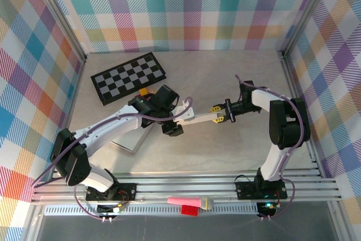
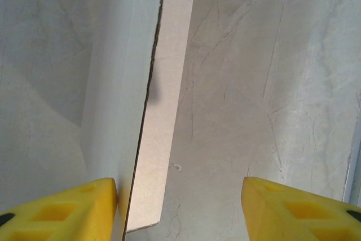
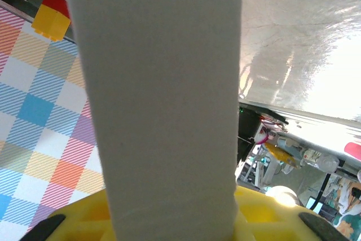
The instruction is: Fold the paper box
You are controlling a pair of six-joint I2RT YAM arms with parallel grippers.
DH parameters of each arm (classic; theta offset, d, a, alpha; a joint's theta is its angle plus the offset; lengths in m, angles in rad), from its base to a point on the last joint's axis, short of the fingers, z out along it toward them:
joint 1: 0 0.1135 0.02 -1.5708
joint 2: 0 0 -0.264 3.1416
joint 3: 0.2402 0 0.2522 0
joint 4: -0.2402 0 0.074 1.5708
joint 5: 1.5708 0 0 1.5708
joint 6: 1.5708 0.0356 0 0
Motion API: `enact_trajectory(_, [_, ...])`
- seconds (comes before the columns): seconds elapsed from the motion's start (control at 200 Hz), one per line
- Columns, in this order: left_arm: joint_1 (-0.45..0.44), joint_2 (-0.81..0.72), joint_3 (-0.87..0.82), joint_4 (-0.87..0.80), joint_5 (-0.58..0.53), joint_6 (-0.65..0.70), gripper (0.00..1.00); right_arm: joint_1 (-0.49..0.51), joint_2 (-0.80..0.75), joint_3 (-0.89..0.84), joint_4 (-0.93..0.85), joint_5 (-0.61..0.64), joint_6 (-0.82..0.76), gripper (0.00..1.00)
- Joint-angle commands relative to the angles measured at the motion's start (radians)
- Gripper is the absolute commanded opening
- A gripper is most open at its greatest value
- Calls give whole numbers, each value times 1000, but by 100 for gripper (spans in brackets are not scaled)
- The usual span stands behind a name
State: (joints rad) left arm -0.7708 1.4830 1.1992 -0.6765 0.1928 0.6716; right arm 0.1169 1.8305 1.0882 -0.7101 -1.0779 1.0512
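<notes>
— White card over the middle of the table (image 1: 225,77): is that your paper box (image 1: 200,115)?

— Yes. From above you see it as a long pale strip running between your two arms. It sits nearer to you than the chequered board (image 1: 128,77) and off to its right.

— Which arm has it?

— Your right claw (image 1: 217,118). Its wrist camera shows the strip rising straight up from between the yellow fingers (image 3: 84,217), which are clamped on its end.

— And the left claw (image 2: 179,211)?

— Its jaws stand wide apart with nothing pinched between them. In its wrist view an upright white panel of the box runs up the picture just beside the finger (image 2: 73,210) at the left edge. You cannot tell whether the two touch. The other finger is well apart from the card, over bare marbled table.

— Anything else near the box?

— A pale flat panel (image 1: 131,144) lies on the table under your left forearm. You cannot tell whether it belongs to the box.
</notes>
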Motion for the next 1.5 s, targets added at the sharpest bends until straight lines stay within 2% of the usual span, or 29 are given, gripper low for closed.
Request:
enact_trajectory(0.0, [-9, 28, 15, -14, 30, 74, 60, -7, 23, -16, -29, -18, 43, 24])
enact_trajectory(0.41, [-9, 101, 25, 61, -74, 105, 61, -7, 17, -43, -53, -42, 51, 21])
enact_trajectory(0.895, [-9, 165, 55, 71, -65, 131, 58, -6, -5, -81, -9, -64, 107, 21])
enact_trajectory(1.185, [-10, 204, 101, 18, -34, 115, 45, -5, 15, -93, 10, -58, 111, 28])
enact_trajectory(1.495, [-10, 225, 136, -37, -10, 105, 41, -7, 21, -82, 12, -56, 108, 41])
